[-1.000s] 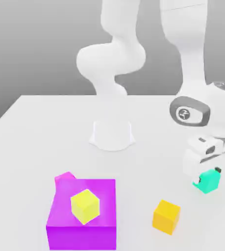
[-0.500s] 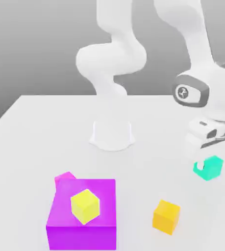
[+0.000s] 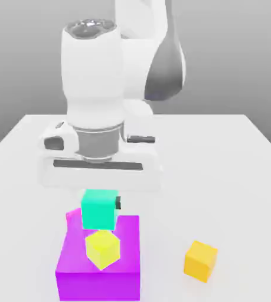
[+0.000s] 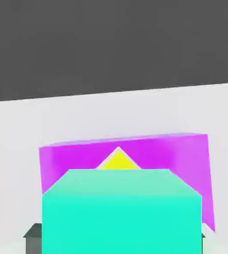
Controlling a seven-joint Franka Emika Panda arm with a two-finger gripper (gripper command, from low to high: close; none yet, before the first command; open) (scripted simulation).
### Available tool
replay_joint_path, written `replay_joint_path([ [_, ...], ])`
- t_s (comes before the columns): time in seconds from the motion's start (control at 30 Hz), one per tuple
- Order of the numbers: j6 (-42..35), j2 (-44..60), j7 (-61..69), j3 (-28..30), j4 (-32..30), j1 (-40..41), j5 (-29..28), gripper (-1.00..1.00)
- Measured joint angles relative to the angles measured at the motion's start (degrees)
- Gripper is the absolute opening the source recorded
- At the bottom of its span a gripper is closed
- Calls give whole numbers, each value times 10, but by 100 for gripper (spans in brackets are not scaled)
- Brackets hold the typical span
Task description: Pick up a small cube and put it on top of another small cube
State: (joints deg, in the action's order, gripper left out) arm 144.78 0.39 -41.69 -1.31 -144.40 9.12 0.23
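Hanging in air, matte teal small cube (image 3: 98,209) sitting pinched in tool (image 3: 100,203), just above lemon-yellow cube (image 3: 103,248), narrow gap showing between. Yellow cube resting on purple block (image 3: 126,268). Pink cube (image 3: 74,214) peeking behind block. Orange cube (image 3: 200,260) lying well apart on open white surface (image 3: 220,159).

Exterior view overlooks the table (image 3: 220,147); hand view looks close; both share purple block (image 3: 126,259).

We note a big purple block (image 3: 99,259) under the claw (image 3: 100,203), small pink cube (image 3: 74,214) behind it, orange cube (image 3: 200,260) aside on the desk (image 3: 220,153).
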Motion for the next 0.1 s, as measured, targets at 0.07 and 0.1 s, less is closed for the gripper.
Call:
replay_joint_path([
  [0.07,0,0,0,0,0,2,0,100],
  [0.1,0,0,0,0,0,3,0,100],
])
